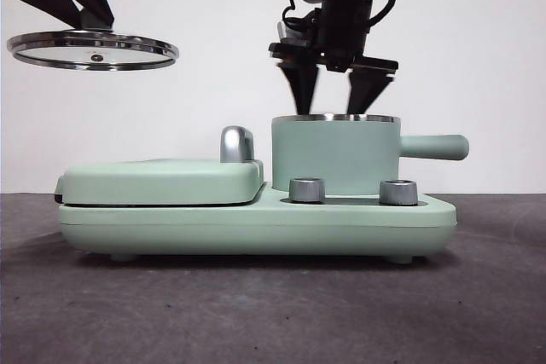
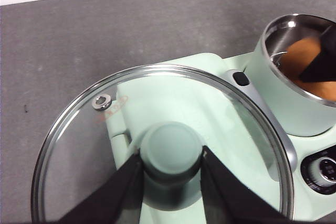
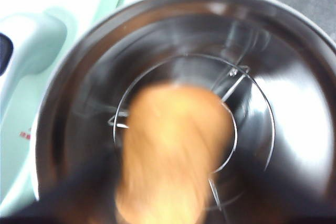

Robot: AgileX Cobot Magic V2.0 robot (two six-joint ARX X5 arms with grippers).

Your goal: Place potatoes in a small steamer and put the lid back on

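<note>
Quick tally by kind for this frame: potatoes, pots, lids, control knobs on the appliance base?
potato: 1
steamer pot: 1
glass lid: 1
control knobs: 2
Total: 5

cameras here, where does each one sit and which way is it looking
Front view: low at table height, looking level across at the steamer; both arms show, the right gripper above the pot.
Left wrist: on the left arm, looking down; left gripper clamps the lid knob.
Right wrist: looking down into the pot at the blurred potato.
Both wrist views share the potato.
</note>
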